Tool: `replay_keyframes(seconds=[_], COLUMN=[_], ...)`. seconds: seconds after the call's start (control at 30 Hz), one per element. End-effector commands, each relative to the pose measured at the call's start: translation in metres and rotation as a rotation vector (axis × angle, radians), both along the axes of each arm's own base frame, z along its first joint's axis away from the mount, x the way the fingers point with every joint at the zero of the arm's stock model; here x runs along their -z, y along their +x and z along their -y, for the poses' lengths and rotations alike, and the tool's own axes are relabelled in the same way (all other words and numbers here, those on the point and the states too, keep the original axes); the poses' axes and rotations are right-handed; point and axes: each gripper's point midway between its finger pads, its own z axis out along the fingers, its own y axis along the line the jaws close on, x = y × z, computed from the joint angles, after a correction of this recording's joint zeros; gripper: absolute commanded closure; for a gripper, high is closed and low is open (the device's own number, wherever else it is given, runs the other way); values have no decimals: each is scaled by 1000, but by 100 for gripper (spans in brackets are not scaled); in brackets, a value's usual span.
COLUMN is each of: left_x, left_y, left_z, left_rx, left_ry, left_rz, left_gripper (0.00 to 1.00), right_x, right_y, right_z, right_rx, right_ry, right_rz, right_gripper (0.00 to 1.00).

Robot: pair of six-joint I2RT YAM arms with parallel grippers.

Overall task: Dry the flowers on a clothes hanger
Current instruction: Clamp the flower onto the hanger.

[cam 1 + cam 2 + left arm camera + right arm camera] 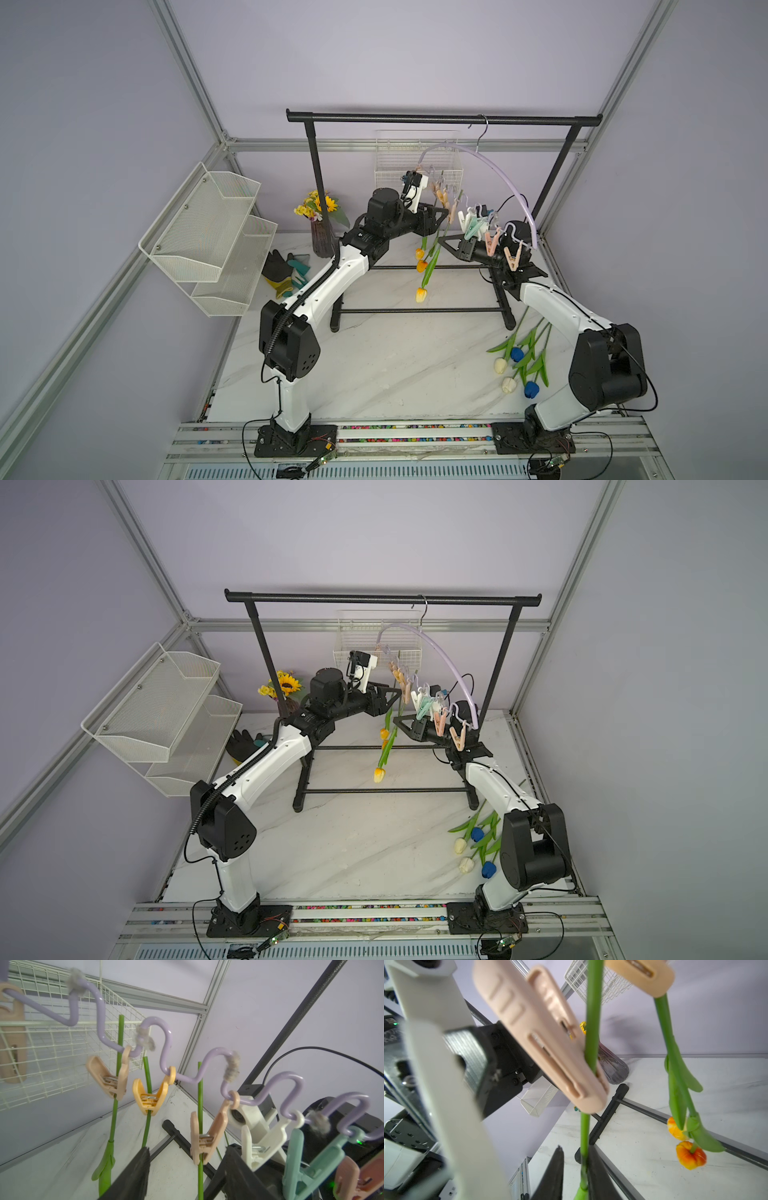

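Clothes hanger (pixel 494 168): pale lilac arch and a wavy lilac lower bar, with grey fuzzy tufts (pixel 231 1069) wrapped on it.
Along the bar: peach clip (pixel 197 1147), yellow-orange clip (pixel 149 1097), white clip (pixel 259 1153), mint clip (pixel 299 1165).
Hanging tulips (pixel 421 294): green stems, yellow heads flushed orange.
Tulips on the table (pixel 516 354): green leaves, two white heads, two blue.
Garment rack (pixel 440 119): black, finely speckled.
Table (pixel 374 374): white marble pattern, grey diagonal veins.
Sunflower bouquet (pixel 331 203): yellow petals, dark centres.
Vase (pixel 318 245): ribbed, smoky purple.
Mesh shelves (pixel 208 232): white.
Gloves (pixel 286 272): black, teal, yellow.
Robot arms (pixel 328 282): white shells, black joints.
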Motion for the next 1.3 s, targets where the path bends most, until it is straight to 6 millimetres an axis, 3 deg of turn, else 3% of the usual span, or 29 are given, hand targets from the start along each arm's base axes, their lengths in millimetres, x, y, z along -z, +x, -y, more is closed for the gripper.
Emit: replay_keyframes(seconds=[0.0,0.27,0.53,0.77,0.97,1.27], left_x=[-50,-55,-52,-41,-23,26], left_y=[-13,-20,-19,-20,-25,-39], left_z=[-24,-40,-55,-67,-78,-92], left_rx=[-48,-86,-118,-159,-200,-227], left_ry=[-50,-44,-71,-49,8,79], left_rz=[116,122,96,81,56,-37], left_gripper=[41,41,41,39,37,35], right_x=[7,16,27,47,68,126], right_y=[-6,-9,-11,-16,-28,-52], right_z=[6,18,30,41,55,82], right_rx=[47,121,187,233,289,429], right_ry=[-58,-144,-233,-303,-352,-387], right_rz=[17,30,41,2,-62,-244], right_gripper=[74,57,55,44,43,36])
